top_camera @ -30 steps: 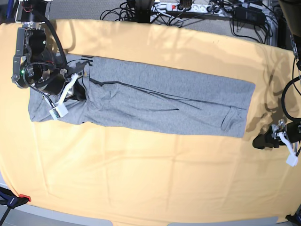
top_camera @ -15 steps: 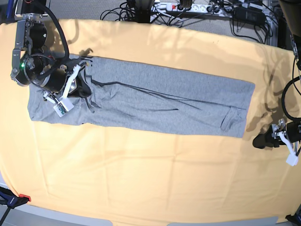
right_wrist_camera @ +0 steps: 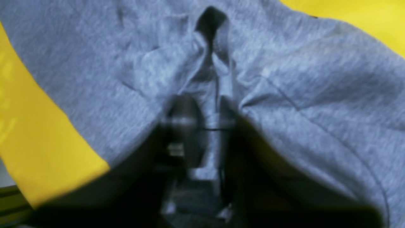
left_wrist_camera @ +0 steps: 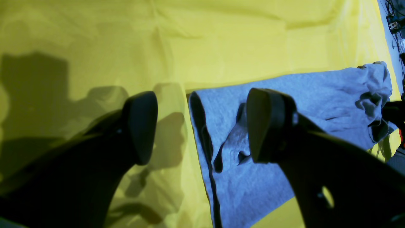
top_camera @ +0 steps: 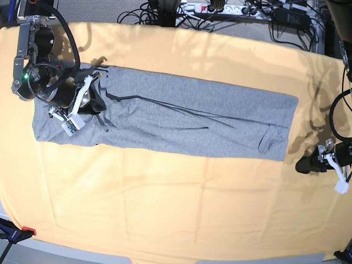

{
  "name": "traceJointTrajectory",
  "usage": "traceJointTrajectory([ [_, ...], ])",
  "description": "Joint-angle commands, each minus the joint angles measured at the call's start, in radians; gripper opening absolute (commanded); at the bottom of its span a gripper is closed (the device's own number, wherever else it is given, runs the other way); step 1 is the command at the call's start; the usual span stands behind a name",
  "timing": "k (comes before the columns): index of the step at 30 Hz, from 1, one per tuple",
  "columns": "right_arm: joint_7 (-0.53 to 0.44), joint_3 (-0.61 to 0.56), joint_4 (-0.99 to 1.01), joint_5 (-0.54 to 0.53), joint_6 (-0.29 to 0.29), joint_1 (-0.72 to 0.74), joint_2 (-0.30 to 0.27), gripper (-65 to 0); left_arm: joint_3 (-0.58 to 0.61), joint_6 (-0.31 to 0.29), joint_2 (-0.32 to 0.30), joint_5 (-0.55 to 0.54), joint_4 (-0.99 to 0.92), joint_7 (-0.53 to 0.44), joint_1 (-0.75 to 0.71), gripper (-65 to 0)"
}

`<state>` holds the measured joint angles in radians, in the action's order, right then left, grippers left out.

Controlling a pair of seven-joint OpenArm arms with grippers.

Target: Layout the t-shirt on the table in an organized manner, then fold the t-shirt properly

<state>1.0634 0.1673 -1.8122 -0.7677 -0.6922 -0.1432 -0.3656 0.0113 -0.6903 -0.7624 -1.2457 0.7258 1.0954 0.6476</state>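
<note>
Base view: right gripper (top_camera: pixel 94 102) jaws part open over the t-shirt (top_camera: pixel 187 115); left gripper (top_camera: pixel 306 165) jaws wide.

The t-shirt (top_camera: pixel 165 113) lies on the table (top_camera: pixel 165 209) as a long band running from the left side of the base view to right of centre, in the upper half of the frame. The right gripper (top_camera: pixel 94 99) sits over the shirt's left end, at upper left, with its jaws part open. The left gripper (top_camera: pixel 303 165) is held above the table at lower right, just beside the shirt's right end. Cables (top_camera: pixel 220 14) lie beyond the table's far edge, along the top.
</note>
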Motion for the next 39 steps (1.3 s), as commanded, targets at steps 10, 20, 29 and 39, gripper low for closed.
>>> traceJointTrajectory([
  [10, -0.029, 0.012, -0.076, -0.016, -0.006, 0.013, -0.014, -65.0, -0.008, -0.008, -0.022, -0.023, 0.014, -0.018, 0.022, -20.5],
  [20, -0.031, 0.022, -0.103, 0.142, 0.147, 0.013, -0.014, -34.6, -0.008, -0.008, -0.022, -0.024, 0.014, -0.018, 0.015, -20.5],
  [29, -0.078, 0.021, -0.104, 0.137, 0.116, 0.013, -0.013, -40.3, -0.008, -0.008, -0.022, -0.031, 0.014, -0.018, 0.014, -20.5],
  [39, -0.076, 0.021, -0.103, 0.065, 0.098, 0.011, -0.011, -40.6, -0.008, -0.008, -0.021, -0.031, 0.014, -0.019, 0.015, -20.5],
])
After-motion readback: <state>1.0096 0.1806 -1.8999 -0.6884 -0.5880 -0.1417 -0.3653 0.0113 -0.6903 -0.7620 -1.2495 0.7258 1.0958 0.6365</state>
